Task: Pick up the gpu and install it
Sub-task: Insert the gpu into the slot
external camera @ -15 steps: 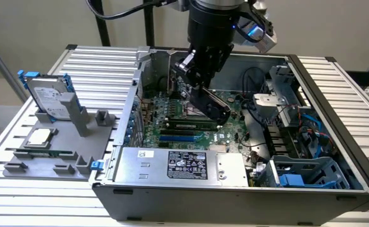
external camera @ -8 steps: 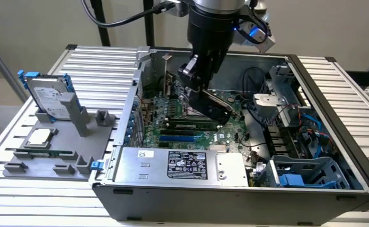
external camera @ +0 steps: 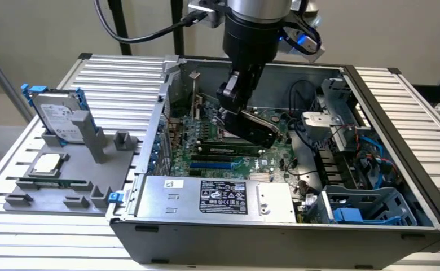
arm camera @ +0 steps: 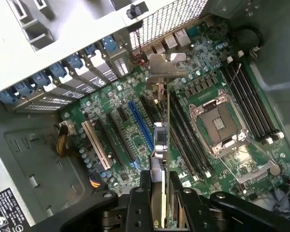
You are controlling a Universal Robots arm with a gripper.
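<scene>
Gripper (external camera: 232,114) is clamped on the gpu (external camera: 256,131), 2 fingers (arm camera: 145,186) pinching the thin card near 1 end. The gpu hangs tilted inside the open PC case (external camera: 400,141), over the motherboard (external camera: 228,161); can't tell if it touches. In the wrist view the card is edge-on over the expansion slots, just beside the blue slot (arm camera: 141,126), with its silver bracket (arm camera: 163,65) toward the rear slot covers (arm camera: 87,72). A hard drive (external camera: 60,116) stands on the grey tray (external camera: 69,186) at the exterior view's left.

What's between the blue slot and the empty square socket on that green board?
In the wrist view, the gpu, gripped edge-on by the end effector, hangs over that stretch.
</scene>
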